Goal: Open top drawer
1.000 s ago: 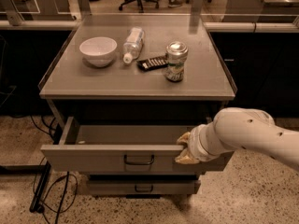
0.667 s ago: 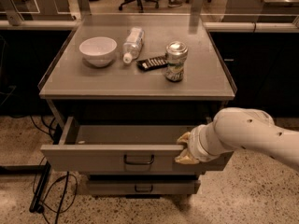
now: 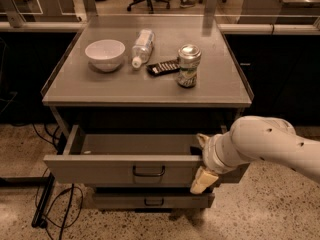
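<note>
The top drawer (image 3: 100, 168) is pulled partway out of the grey cabinet. Its grey tray interior (image 3: 135, 144) shows bare, and its dark U-shaped handle (image 3: 148, 171) sits at the centre of the front. My gripper (image 3: 200, 162), on a thick white arm coming in from the right, is at the right end of the drawer's front panel, straddling its top edge. Part of the gripper hangs down over the front face and part sits inside the drawer.
On the cabinet top (image 3: 65, 86) stand a white bowl (image 3: 105, 53), a lying plastic bottle (image 3: 142, 46), a dark snack bar and a can (image 3: 189, 66). A lower drawer (image 3: 150, 200) is shut. Cables (image 3: 47, 204) lie on the floor at left.
</note>
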Tool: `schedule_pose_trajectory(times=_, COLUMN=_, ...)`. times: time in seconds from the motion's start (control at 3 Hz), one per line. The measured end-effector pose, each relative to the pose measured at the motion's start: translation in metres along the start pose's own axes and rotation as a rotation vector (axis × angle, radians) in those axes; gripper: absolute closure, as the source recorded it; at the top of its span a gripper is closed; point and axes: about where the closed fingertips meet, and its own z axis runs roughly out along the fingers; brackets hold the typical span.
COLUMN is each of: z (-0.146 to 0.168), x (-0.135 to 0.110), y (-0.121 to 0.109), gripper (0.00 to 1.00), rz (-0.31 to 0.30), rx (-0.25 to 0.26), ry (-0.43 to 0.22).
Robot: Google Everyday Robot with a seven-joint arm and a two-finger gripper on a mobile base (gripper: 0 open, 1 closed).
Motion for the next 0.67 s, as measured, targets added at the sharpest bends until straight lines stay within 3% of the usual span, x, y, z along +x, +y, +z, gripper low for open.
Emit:
schedule_pose_trajectory(times=0.33, z=-0.002, x=0.002, y=0.004, gripper=0.27, rz=-0.004, rx=-0.002, ry=0.005)
schedule_pose_trajectory(times=0.67, z=-0.013, x=0.01, y=0.023, gripper=0.51, rz=-0.024, rx=-0.01, ry=0.027)
